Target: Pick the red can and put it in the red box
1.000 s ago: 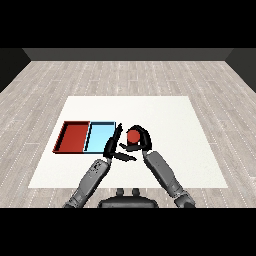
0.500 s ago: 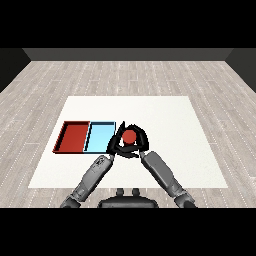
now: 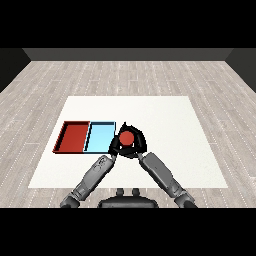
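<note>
Sitting inside a ring of black fingers, small round red can point(image 3: 127, 137), top face showing, just beside the right edge of the trays and near the table's middle front. Can is not in either tray; whether its base touches the table I cannot tell, the fingers hide it.

Right hand point(image 3: 136, 145), black, curled round the can from its right and rear side, fingers wrapping around its sides. Grey right forearm point(image 3: 162, 173) runs down and outward toward the lower right.

Left hand point(image 3: 114, 146), black, sits against the can's left side, just at the corner of the blue tray. Too crowded against the other hand to judge its fingers; cannot tell whether they are apart or closed. Grey left forearm point(image 3: 92, 175) slopes down toward the lower left, so the two arms meet in a point at the can.

Shallow light blue rectangular tray point(image 3: 100, 136) lies immediately left of the can, nothing showing in it. Shallow red rectangular tray point(image 3: 74, 136) touches the blue one's left side, the pair side by side and square to the table edge; nothing showing in it either.

White rectangular table point(image 3: 165, 120) carries everything. Grey wood-plank floor point(image 3: 130, 75) surrounds the table, dark wall band beyond.
</note>
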Tool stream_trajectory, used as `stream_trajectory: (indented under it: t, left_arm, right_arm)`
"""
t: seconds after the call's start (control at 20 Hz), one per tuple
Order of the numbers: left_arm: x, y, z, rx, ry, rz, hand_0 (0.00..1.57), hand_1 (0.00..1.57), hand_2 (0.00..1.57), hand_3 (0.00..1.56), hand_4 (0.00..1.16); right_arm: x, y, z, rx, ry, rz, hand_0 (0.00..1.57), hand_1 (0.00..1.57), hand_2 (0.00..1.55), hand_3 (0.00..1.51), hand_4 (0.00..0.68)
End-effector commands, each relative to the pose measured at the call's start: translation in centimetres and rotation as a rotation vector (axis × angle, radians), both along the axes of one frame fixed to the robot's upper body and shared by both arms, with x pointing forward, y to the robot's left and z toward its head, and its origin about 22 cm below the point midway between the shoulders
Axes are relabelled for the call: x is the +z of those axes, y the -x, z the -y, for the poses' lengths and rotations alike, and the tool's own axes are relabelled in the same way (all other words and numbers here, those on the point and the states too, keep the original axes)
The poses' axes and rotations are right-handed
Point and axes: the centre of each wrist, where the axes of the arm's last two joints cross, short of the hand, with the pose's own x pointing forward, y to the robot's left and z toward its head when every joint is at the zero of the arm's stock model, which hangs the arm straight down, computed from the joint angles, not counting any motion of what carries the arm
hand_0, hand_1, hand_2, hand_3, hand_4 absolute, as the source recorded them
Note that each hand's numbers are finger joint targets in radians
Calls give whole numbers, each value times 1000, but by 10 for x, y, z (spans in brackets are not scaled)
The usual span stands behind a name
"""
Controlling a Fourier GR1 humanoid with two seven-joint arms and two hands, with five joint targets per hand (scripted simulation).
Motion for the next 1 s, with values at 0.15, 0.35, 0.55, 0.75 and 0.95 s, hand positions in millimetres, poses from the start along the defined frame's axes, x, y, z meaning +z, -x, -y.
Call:
stream_trajectory:
  t: [0.15, 0.35, 0.55, 0.75, 0.95]
  left_arm:
    - [2, 11, 18, 76, -56, 41, 729, 729, 759, 249, 686]
    - [-2, -7, 10, 63, -19, -39, 1571, 1571, 1520, 1421, 904]
    - [5, -4, 18, 84, -63, -31, 1571, 1571, 1536, 1446, 996]
    - [-10, -13, 18, 105, -73, -10, 1571, 1571, 1480, 1360, 855]
    - [2, -4, 25, 128, -46, -13, 1571, 1571, 1500, 1382, 873]
  right_arm:
    - [-3, 11, -13, 12, -11, 20, 1518, 1518, 1465, 1405, 516]
    - [-8, 0, -15, 32, -22, 12, 1493, 1493, 1446, 1398, 522]
    - [8, 9, -1, 34, -25, 32, 1467, 1467, 1439, 1392, 561]
    - [-7, 15, -16, 39, -38, 35, 1496, 1496, 1439, 1387, 560]
    - [4, 6, -14, 17, -22, 50, 1522, 1522, 1458, 1398, 538]
